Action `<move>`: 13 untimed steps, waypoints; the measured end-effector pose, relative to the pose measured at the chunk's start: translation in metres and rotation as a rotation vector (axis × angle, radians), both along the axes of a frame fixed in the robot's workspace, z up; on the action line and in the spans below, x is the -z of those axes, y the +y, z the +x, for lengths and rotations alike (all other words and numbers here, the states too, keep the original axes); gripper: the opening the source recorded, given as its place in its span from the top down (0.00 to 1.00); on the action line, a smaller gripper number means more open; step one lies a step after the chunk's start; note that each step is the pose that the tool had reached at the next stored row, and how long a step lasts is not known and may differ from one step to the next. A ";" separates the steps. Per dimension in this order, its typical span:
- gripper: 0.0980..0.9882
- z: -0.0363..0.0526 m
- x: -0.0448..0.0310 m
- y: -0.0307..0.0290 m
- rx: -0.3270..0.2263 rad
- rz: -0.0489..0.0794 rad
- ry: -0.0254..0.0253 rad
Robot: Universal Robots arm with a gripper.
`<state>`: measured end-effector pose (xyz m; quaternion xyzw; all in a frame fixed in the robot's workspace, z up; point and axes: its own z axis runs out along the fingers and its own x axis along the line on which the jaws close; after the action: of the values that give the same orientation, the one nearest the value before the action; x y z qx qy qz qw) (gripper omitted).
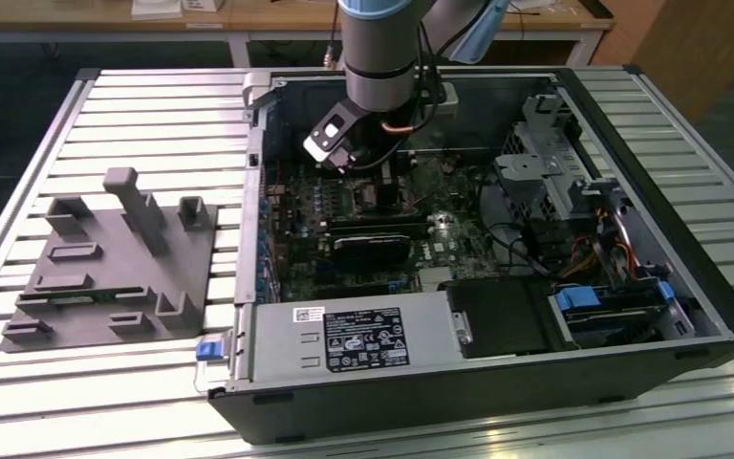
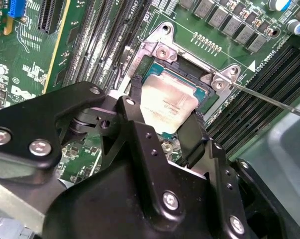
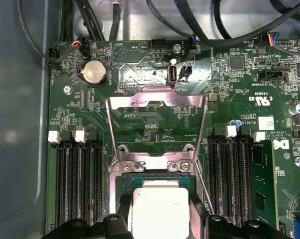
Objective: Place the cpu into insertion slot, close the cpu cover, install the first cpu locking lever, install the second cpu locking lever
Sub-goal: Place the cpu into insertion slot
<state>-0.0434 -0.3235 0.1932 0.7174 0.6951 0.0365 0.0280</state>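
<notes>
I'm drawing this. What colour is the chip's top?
Silvery-tan; the cpu shows best in the second wrist view.

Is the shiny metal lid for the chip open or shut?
Open. In the first wrist view the cpu cover is swung back off the insertion slot, green board shows through its window, and the cpu lies uncovered.

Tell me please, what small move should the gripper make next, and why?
Probably ease the cpu straight down, gently: the gripper grips it squarely over the insertion slot, whether seated I cannot tell, and the cpu cover is open.
</notes>
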 end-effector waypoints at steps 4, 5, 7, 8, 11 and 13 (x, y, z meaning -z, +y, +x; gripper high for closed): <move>0.51 -0.0005 0.0011 0.0017 0.000 0.001 -0.0004; 0.51 -0.0005 0.0013 0.0017 0.000 0.000 0.0000; 0.51 -0.0006 0.0019 0.0016 0.000 0.000 0.0003; 0.51 -0.0006 0.0019 0.0016 0.000 0.000 0.0002; 0.51 -0.0006 0.0021 0.0017 0.000 0.000 -0.0001; 0.49 -0.0005 0.0025 0.0019 0.000 0.001 -0.0007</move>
<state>-0.0439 -0.3216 0.1907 0.7174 0.6951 0.0371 0.0279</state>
